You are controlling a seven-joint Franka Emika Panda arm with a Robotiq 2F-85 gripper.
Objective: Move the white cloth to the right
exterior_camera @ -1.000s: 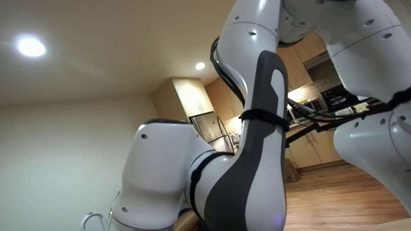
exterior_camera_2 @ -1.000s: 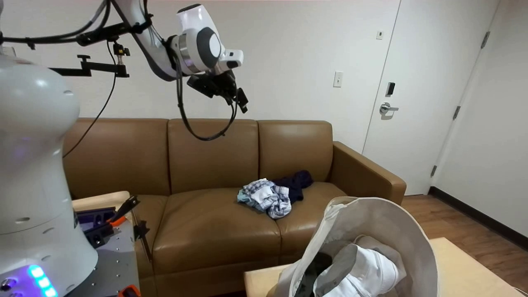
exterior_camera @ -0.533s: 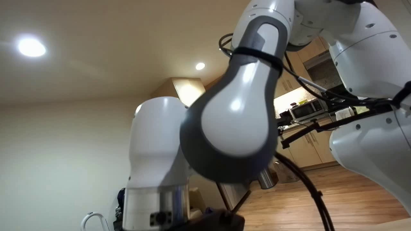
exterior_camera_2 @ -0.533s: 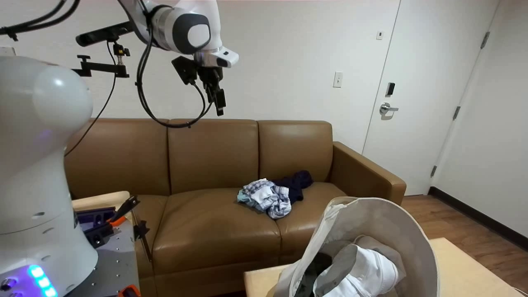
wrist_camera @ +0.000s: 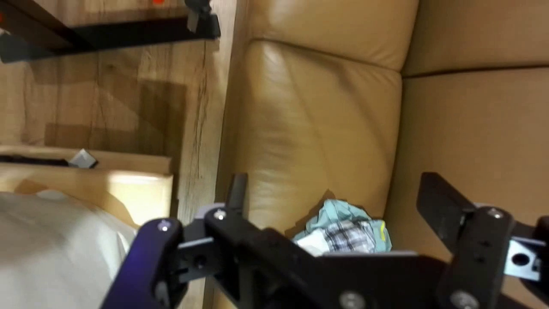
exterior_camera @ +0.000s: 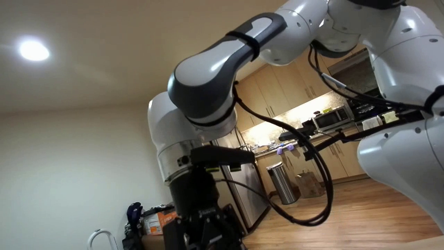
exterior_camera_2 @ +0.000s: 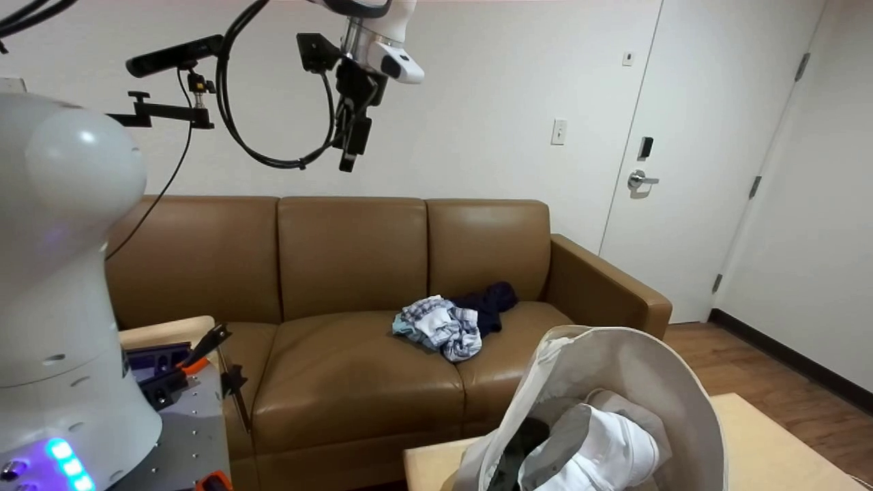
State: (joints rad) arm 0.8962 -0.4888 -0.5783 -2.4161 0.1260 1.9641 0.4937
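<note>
The fingers point(wrist_camera: 439, 208) hang parted wide, well above the white cloth point(wrist_camera: 314, 243) on the sofa point(wrist_camera: 317, 137), seen between them in the wrist view.

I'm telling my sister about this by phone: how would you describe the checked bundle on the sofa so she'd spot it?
In an exterior view, start at the brown leather sofa. On its seat, toward its visible armrest, lies the crumpled checked bundle. Next to a plain dark navy cloth, it stands out by its pale checks, white patch and teal edge.
</note>
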